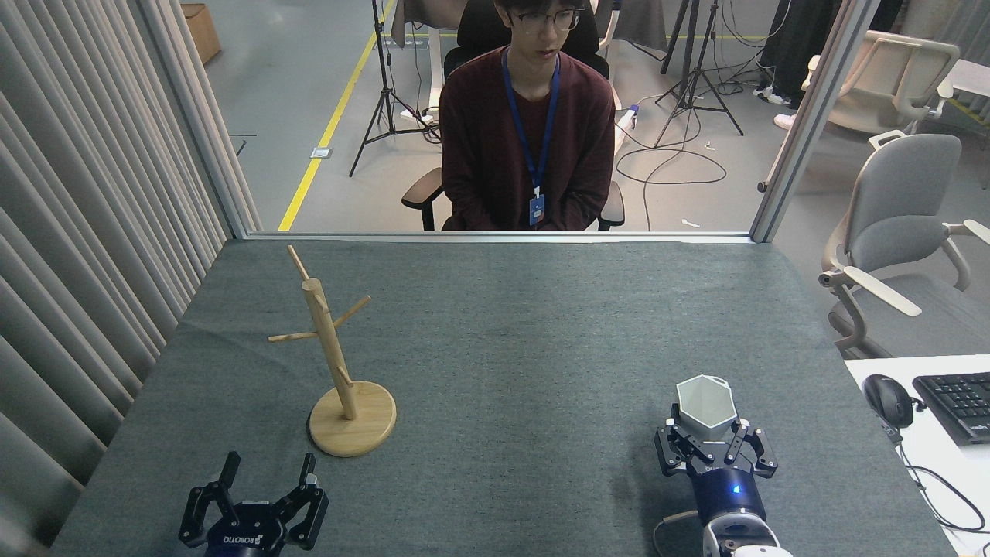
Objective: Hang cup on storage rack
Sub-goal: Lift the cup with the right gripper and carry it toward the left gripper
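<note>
Right gripper [715, 441] was clamped on the cup [704, 403] at near right, mouth up, while the storage rack [338, 363] stood upright well off to its left, nearer the idle, spread-open left gripper [267, 472], so carry had to go leftward.

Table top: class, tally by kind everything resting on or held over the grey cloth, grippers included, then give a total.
Cups: 1
Racks: 1
Grippers: 2 (left, right)
Total: 4
</note>
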